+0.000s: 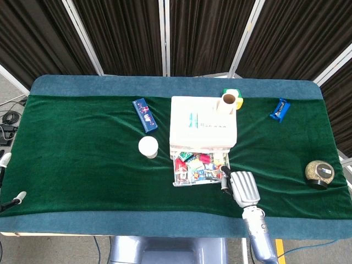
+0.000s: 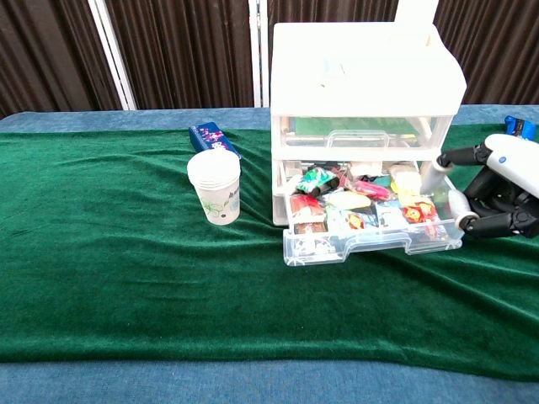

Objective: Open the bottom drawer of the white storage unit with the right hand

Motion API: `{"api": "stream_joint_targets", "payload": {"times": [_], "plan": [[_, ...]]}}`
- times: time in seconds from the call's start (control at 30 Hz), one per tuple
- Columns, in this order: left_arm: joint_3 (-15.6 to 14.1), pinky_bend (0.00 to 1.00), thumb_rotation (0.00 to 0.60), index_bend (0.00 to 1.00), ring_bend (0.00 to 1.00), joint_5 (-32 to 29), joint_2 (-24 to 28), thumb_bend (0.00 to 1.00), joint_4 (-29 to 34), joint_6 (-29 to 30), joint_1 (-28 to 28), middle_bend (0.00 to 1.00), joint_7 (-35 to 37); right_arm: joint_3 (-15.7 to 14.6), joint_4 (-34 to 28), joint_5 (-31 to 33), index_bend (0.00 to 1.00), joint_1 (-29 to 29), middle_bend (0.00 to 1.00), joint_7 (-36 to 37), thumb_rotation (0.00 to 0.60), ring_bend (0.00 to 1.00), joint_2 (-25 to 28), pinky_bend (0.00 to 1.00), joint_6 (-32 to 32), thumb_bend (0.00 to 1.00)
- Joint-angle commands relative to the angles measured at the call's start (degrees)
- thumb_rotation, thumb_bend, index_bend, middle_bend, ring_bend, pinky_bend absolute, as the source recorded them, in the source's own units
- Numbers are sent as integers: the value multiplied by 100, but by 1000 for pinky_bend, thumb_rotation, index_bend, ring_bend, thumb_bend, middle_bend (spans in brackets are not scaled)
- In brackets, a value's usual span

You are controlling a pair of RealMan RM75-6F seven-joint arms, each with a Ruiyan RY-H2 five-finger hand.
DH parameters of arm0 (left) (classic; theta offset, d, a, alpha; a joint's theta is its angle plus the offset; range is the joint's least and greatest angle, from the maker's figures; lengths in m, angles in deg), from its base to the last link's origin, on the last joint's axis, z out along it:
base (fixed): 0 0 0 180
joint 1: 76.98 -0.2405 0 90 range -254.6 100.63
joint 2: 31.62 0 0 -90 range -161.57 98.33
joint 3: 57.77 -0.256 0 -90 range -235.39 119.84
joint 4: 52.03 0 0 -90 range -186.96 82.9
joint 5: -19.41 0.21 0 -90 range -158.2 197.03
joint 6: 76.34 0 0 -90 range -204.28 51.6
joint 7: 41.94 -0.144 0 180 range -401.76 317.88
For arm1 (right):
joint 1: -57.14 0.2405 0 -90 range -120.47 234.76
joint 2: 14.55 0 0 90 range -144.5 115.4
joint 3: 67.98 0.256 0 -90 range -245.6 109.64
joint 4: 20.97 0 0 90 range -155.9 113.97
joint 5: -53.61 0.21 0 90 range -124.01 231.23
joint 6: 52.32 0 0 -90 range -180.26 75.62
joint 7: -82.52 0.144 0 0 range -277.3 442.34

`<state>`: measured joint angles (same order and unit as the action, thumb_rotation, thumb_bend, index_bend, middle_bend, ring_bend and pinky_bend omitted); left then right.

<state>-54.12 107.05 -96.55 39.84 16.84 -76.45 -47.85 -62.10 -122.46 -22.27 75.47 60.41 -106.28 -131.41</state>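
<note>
Most of the job looks done: bottom drawer [image 2: 370, 227] is pulled well out of the storage unit [image 2: 364, 80], right hand [image 2: 493, 189] hooked on its right corner.

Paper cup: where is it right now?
The paper cup stands on the green cloth just left of the storage unit in the chest view, in front of the blue box, well clear of the right hand.
</note>
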Motion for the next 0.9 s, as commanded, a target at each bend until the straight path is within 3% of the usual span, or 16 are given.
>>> {"api": "stream_joint_targets", "payload": {"times": [0.03,0.27,0.5,0.63,0.7,0.77,0.83,0.9], "plan": [[-1,0,600,0,0,0,-2,33,-2,-1,0,0,-1,-8,8,-35,314,-9,901,-1,600,942,25,827,-10,598],[6,0,600,0,0,-1,8,33,-2,19,-8,0,26,-78,47,-312,250,-112,882,-76,600,922,205,800,-228,595],[11,0,600,0,0,9,6,33,-27,34,-9,0,49,-139,226,-1087,243,-460,731,258,600,797,694,638,-1082,569],[0,0,600,0,0,39,-21,33,-49,43,-6,0,8,-154,392,-1492,210,-656,521,717,600,607,1059,490,-1534,460],[-10,0,600,0,0,69,-41,33,-55,61,-9,0,-29,-201,506,-1669,167,-729,371,1002,600,440,1290,380,-1667,382],[-19,0,600,0,0,101,-65,32,-62,78,-9,0,-83,-319,693,-1837,116,-795,159,1308,600,189,1581,186,-1691,308],[-28,0,600,0,0,116,-93,33,-82,66,-1,0,-141,-436,862,-1931,63,-838,35,1386,600,43,1819,52,-1621,250],[-41,0,600,0,0,122,-116,33,-115,31,14,0,-187,-518,989,-1910,16,-885,0,1271,600,0,1993,1,-1502,203]]}}
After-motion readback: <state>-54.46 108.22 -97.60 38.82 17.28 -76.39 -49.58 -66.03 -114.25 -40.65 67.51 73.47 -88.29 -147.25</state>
